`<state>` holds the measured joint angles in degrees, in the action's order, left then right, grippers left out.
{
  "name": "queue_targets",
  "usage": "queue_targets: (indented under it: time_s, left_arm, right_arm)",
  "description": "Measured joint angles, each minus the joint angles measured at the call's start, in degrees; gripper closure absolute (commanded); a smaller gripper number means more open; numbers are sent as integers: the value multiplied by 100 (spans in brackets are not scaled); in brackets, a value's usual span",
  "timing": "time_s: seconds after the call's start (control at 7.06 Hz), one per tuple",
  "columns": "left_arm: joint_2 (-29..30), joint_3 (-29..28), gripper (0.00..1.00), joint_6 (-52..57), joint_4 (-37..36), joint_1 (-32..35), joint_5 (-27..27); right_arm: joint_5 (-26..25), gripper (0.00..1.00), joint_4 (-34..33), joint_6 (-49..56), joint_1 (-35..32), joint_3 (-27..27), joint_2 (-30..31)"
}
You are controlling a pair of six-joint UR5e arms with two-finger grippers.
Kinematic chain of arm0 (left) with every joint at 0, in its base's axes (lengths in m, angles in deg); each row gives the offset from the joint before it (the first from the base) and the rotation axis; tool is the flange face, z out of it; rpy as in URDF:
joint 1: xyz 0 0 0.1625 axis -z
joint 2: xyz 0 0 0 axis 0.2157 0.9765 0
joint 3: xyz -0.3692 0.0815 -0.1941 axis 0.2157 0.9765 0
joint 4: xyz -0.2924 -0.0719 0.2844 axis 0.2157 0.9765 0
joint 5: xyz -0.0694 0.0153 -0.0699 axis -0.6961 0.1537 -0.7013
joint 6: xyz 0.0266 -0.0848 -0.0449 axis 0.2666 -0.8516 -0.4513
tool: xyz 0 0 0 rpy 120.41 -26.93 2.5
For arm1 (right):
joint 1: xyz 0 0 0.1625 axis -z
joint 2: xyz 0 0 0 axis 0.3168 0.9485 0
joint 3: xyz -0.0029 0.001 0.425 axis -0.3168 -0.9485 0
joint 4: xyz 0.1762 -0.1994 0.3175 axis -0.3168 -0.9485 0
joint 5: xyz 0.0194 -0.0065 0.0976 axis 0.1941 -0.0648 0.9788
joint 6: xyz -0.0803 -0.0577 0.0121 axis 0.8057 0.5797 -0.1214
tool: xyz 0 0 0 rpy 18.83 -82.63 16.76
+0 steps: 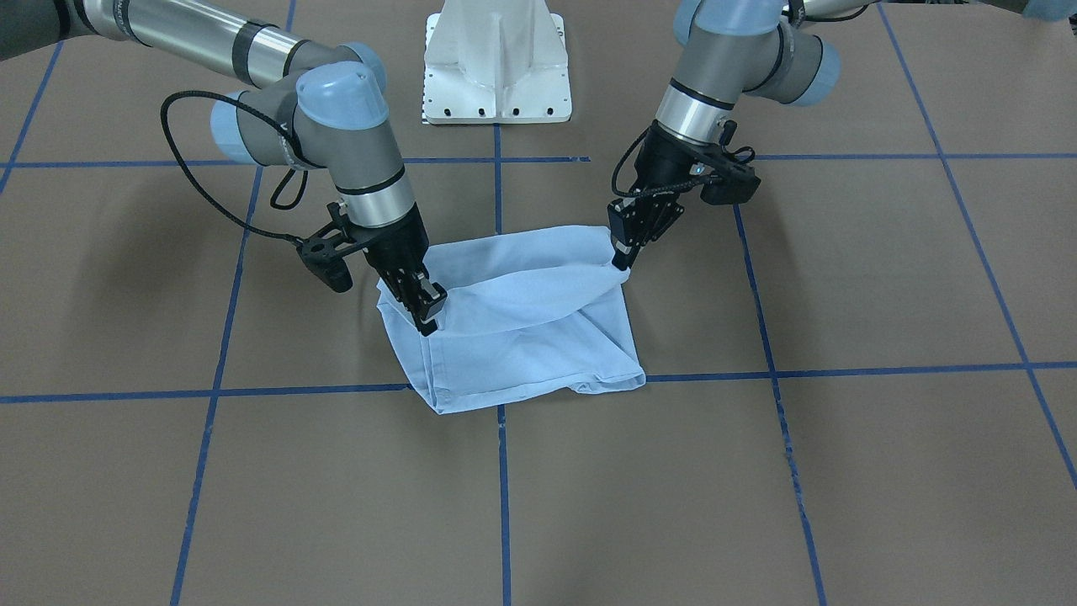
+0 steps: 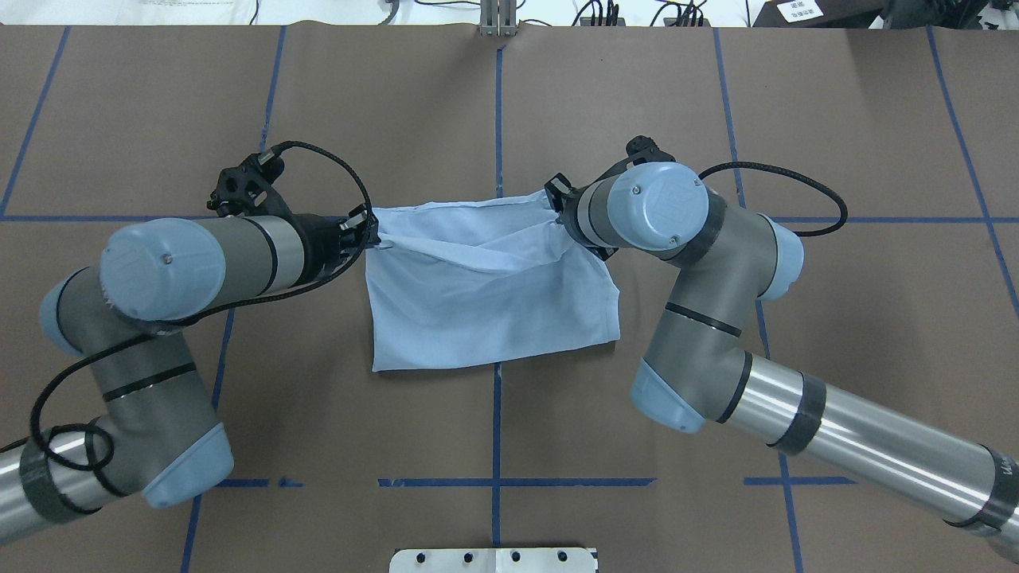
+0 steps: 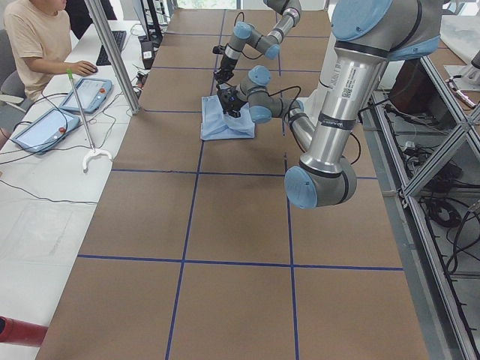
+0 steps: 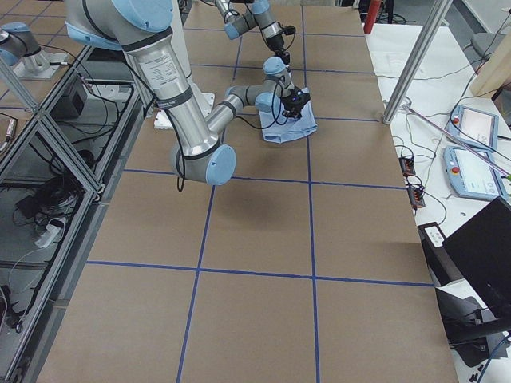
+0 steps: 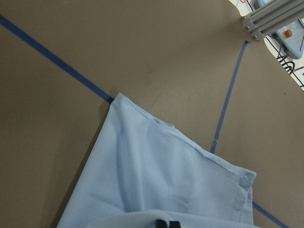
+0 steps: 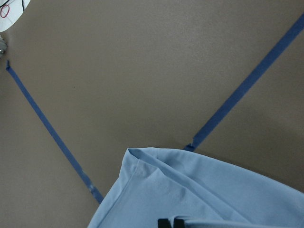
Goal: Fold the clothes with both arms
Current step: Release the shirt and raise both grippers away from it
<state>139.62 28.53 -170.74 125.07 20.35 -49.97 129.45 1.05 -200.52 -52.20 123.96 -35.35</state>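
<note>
From your left wrist camera you look down on the light blue T-shirt (image 5: 156, 175), which fills the lower middle and lies on the brown table (image 5: 142, 52). Its upper corner meets a blue tape line (image 5: 52, 57) — a second tape line (image 5: 228, 95) runs from the shirt's far edge up to an aluminium post (image 5: 270, 21) at top right. A stitched hem (image 5: 244, 190) shows at the right. At the bottom edge, two black fingertips (image 5: 162, 223) of the left gripper (image 5: 168, 223) sit close together under a raised fold.

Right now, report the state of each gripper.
Left gripper: closed on a lifted corner of the T-shirt.
Right gripper: closed on the other lifted corner.
</note>
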Motion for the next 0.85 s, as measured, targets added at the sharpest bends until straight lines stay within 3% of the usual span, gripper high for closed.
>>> queue_targets:
  time_s: [0.14,0.28,0.42,0.57,0.85]
  left_arm:
    - [214,-1009,0,481,776,343,5]
    - [447,-2009,0,1058,1652,700,1]
    - [594,-2511,0,1393,2113,893,-15]
    - [652,-2625,0,1517,2284,981,-34]
    - [625,-2314,0,1563,2317,1083,-358]
  right_arm:
    - [170,0,493,323,-203,-824,-357]
    - [341,0,848,880,-425,-1606,-784]
    - [643,0,1078,1346,-694,-1953,-993]
    - [1007,0,1157,1560,-894,-1977,-1012]
    - [1262,0,1161,1684,-968,-1574,-703]
